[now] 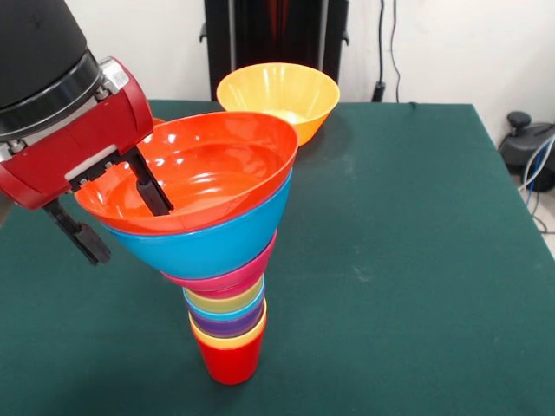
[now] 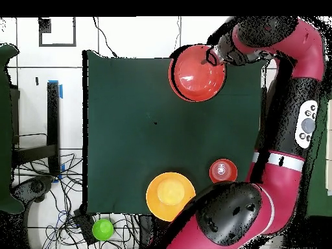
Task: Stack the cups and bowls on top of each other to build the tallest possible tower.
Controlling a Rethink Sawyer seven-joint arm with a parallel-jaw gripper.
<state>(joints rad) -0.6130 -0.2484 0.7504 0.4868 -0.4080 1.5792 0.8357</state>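
Observation:
The tower stands near the table's front edge in the front view. A red cup is its base, with yellow, purple, blue and pale yellow cups nested above. On them sit a pink bowl, a blue bowl and a wide orange bowl on top. My gripper is open and straddles the left rim of the top bowls. One finger is inside the orange bowl and the other is outside. A large yellow-orange bowl stands apart on the table.
A small orange-red bowl sits on the green table near the yellow-orange bowl. A green object lies off the table among cables. My arm runs along one table side.

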